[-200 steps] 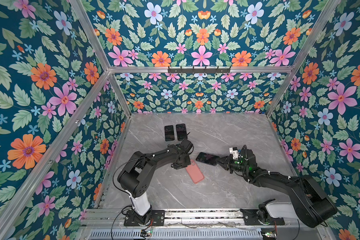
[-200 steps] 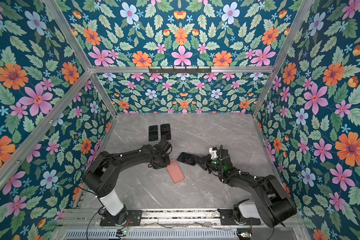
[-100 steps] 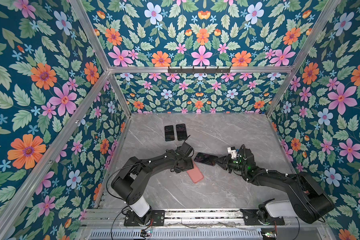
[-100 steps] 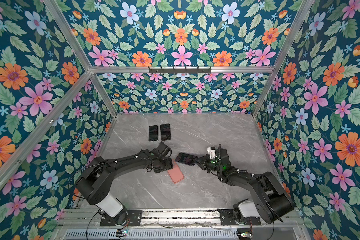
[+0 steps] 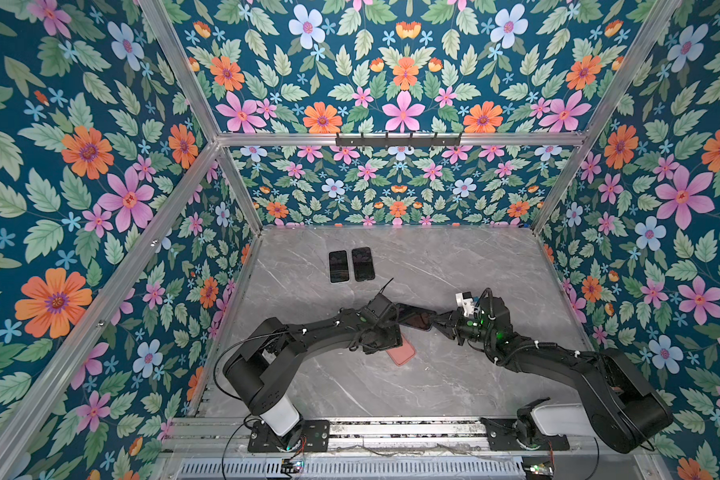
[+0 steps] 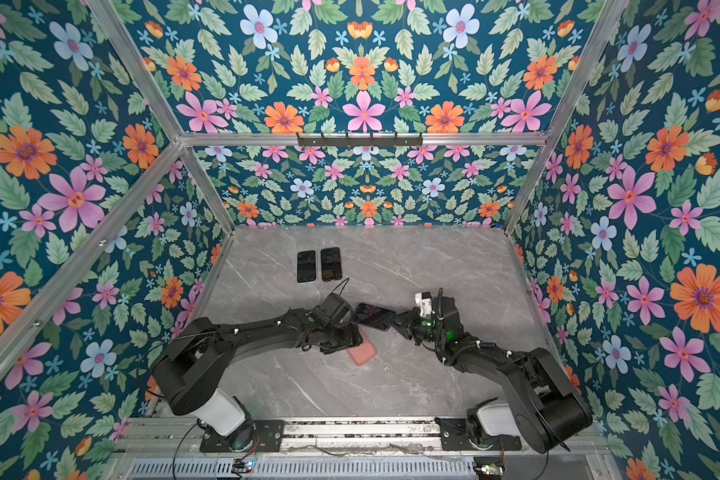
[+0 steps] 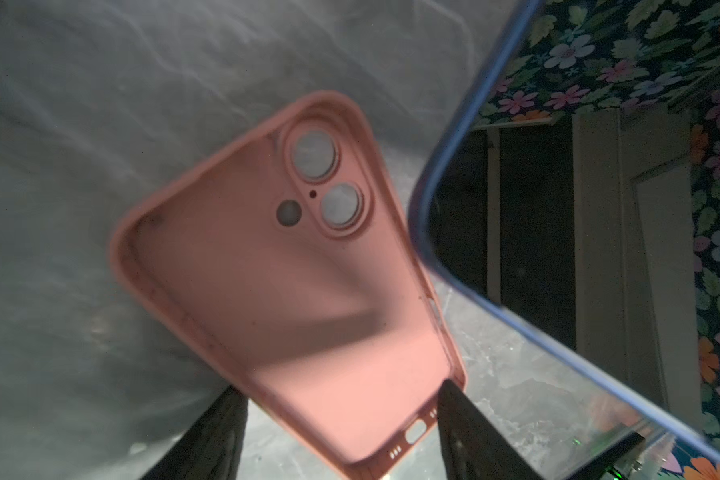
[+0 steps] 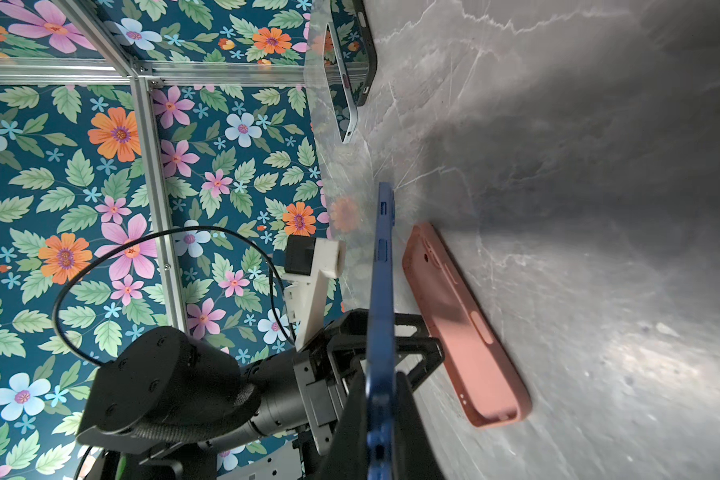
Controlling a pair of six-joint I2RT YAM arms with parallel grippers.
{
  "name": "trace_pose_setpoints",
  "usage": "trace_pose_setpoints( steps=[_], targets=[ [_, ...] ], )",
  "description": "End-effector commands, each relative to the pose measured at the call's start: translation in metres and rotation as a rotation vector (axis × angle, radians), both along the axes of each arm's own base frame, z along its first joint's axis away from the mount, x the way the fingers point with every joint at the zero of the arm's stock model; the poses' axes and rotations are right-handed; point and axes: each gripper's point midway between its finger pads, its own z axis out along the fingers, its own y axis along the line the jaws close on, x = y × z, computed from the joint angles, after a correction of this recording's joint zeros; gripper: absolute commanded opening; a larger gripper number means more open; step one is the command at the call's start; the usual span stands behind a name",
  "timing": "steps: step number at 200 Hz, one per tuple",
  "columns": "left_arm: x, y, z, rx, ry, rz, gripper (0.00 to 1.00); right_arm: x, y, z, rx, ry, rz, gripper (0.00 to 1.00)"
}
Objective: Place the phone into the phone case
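Observation:
A pink phone case (image 7: 308,291) lies open side up on the grey table (image 5: 454,257), also seen in both top views (image 5: 403,354) (image 6: 363,354). My left gripper (image 7: 341,432) is open, its fingers standing on either side of the case's port end. In a top view the left gripper (image 5: 385,338) covers part of the case. My right gripper (image 8: 385,415) is shut on the blue-edged phone (image 8: 381,291), holding it off the table just beside and above the case. The phone (image 5: 416,318) (image 6: 373,316) has its dark screen up, and the right gripper (image 5: 437,321) grips its right end.
Two more dark phones (image 5: 338,266) (image 5: 362,264) lie side by side at the back left of the table. Floral walls with aluminium posts (image 5: 558,195) enclose the table on three sides. The left arm's wrist (image 8: 163,386) sits just left of the held phone.
The left gripper has opened and now stands around the end of the case. The right gripper has held the phone almost still.

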Motion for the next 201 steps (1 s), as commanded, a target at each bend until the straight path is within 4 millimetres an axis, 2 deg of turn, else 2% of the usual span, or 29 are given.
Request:
trace_pose_setpoints(
  steps=[1, 23, 39, 60, 92, 125, 153, 201],
  targets=[
    [-0.001, -0.003, 0.001, -0.005, 0.005, -0.005, 0.74, -0.001, -0.001, 0.004, 0.001, -0.015, -0.005, 0.00],
    [0.000, 0.008, 0.012, 0.023, -0.030, 0.012, 0.74, -0.004, -0.003, 0.003, 0.003, 0.003, -0.014, 0.00],
    [0.004, 0.023, 0.020, 0.042, -0.064, 0.042, 0.73, -0.006, -0.005, 0.003, 0.017, 0.023, -0.031, 0.00],
    [0.014, 0.039, 0.029, 0.023, -0.086, 0.078, 0.72, -0.011, -0.004, 0.001, 0.019, 0.057, -0.069, 0.00],
    [0.035, 0.059, 0.033, -0.002, -0.087, 0.104, 0.72, -0.023, 0.005, -0.002, 0.013, 0.091, -0.121, 0.00],
    [0.059, 0.065, 0.037, -0.059, -0.092, 0.101, 0.72, -0.031, 0.016, 0.000, -0.011, 0.091, -0.168, 0.00],
    [0.077, 0.064, 0.042, -0.088, -0.109, 0.089, 0.73, -0.033, 0.021, -0.008, -0.032, 0.121, -0.204, 0.00],
    [0.079, 0.063, 0.036, -0.114, -0.100, 0.064, 0.73, -0.028, 0.035, -0.021, -0.047, 0.148, -0.195, 0.00]
  ],
)
